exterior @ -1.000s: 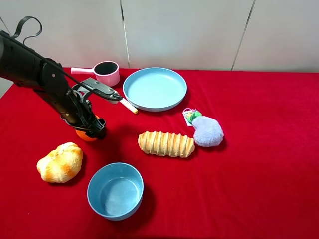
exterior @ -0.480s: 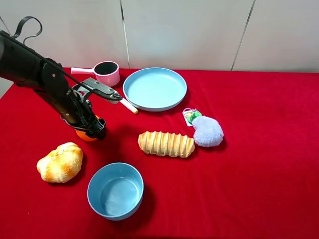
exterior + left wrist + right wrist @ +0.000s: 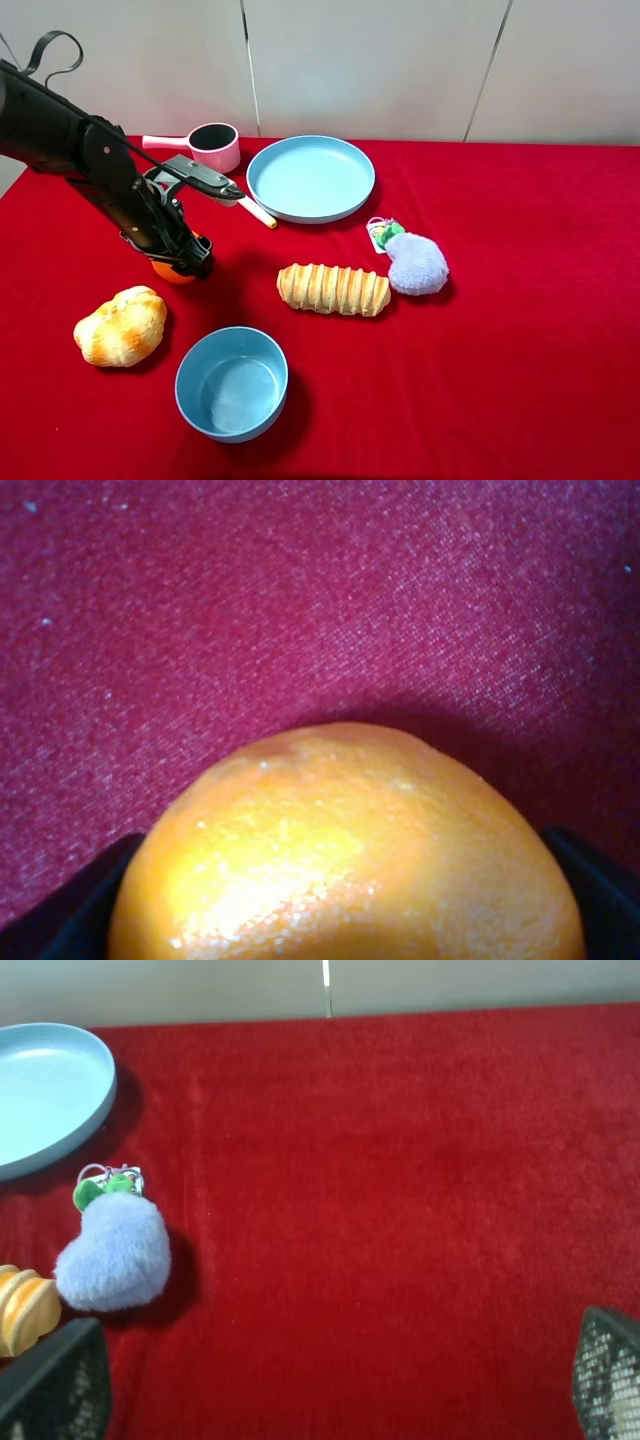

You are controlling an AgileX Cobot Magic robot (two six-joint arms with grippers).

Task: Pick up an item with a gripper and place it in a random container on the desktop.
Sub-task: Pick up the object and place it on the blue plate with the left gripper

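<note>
The mandarin [image 3: 171, 271] rests on the red desktop [image 3: 520, 330] at the left. My left gripper [image 3: 181, 257] is lowered over it, with a dark finger against each side, shut on it. In the left wrist view the mandarin [image 3: 345, 850] fills the lower part of the frame and dark fingertips [image 3: 70, 910] show at both lower corners. The light blue plate [image 3: 311, 178] lies at the back centre, holding nothing. My right gripper [image 3: 335, 1390] is open and holds nothing; it is out of the exterior view. The plate's edge [image 3: 45, 1090] shows in the right wrist view.
A golden bread roll [image 3: 120, 326] lies at the front left and a blue bowl [image 3: 232, 382] in front. A ridged loaf [image 3: 333, 289] and a lilac plush [image 3: 416, 263] lie in the middle. A pink saucepan [image 3: 205, 146] and a white stick [image 3: 257, 212] are behind the left arm.
</note>
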